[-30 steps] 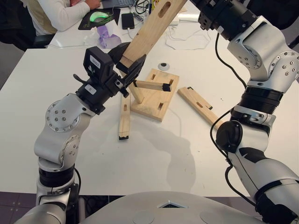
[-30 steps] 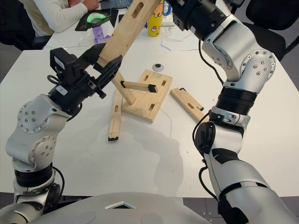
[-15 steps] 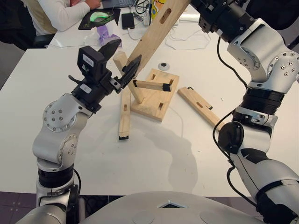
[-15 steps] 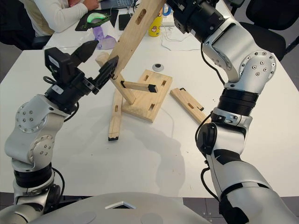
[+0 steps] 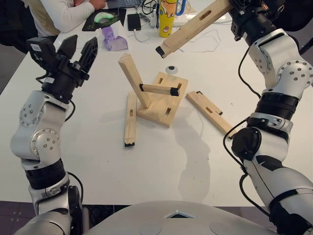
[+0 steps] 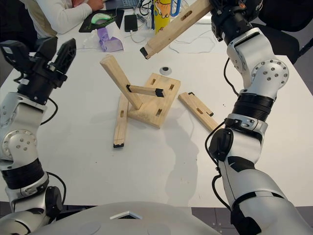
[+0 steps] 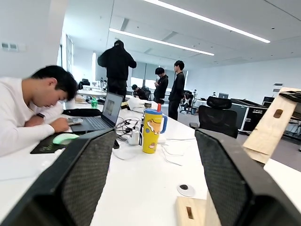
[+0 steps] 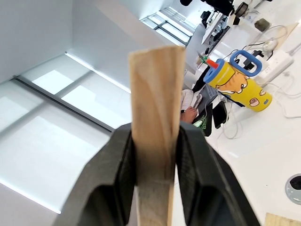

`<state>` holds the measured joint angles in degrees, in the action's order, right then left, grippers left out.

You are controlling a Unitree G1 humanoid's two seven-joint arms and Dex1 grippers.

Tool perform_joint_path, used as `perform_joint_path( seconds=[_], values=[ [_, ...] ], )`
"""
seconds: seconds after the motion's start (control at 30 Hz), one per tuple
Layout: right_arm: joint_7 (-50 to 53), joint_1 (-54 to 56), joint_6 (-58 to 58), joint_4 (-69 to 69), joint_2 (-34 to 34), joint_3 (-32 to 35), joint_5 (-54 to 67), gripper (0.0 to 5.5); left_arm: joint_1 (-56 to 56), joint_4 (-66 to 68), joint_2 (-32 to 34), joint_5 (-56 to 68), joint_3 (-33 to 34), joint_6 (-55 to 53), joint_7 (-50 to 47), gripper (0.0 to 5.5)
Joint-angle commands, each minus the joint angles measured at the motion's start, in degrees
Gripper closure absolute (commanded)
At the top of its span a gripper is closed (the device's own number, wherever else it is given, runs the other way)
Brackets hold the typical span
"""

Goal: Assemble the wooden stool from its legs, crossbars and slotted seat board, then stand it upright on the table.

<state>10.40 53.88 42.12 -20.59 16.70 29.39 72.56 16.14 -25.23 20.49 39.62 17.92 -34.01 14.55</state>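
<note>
The left end effector (image 5: 78, 49) is held released, well apart from the parts. On the counter (image 5: 146, 166), the seat board (image 5: 156, 110) carries one tilted leg (image 5: 132, 78). The raised leg (image 5: 193, 27), clenched by the right end effector (image 8: 154, 155), should be squared over a free slot before lowering.

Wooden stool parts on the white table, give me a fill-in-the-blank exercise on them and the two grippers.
The right gripper is shut on a long wooden leg held ___ the white table.
The left gripper is ___ and holds nothing.
The slotted wooden seat board lies flat with ___ tilted wooden leg standing in it.
Missing words: above; open; one.
</note>
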Motion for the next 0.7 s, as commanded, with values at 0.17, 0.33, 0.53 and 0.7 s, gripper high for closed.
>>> perform_joint_path(
  seconds=[0.17,0.33,0.53,0.7],
  values=[
    [-0.56,1.45,-0.64,-0.77,-0.26,0.94,-2.66,4.45,-0.22,-1.07,-3.46,5.64,-1.95,-5.16,-4.4,2.37],
    [-0.7,1.33,-0.48,-0.37,-0.65,1.21,-3.21,4.45,0.17,-0.89,-4.41,4.03,-6.13,-6.24,-5.34,2.37],
    [-0.72,0.91,-0.08,0.4,-0.99,1.53,-3.5,4.45,0.11,-0.43,-4.16,0.34,-10.77,-6.02,-5.45,2.37],
    [-0.78,0.73,0.08,0.76,-1.21,1.71,-3.86,4.45,0.32,-0.55,-4.09,-3.95,-13.48,-5.02,-5.58,2.96]
  ],
)
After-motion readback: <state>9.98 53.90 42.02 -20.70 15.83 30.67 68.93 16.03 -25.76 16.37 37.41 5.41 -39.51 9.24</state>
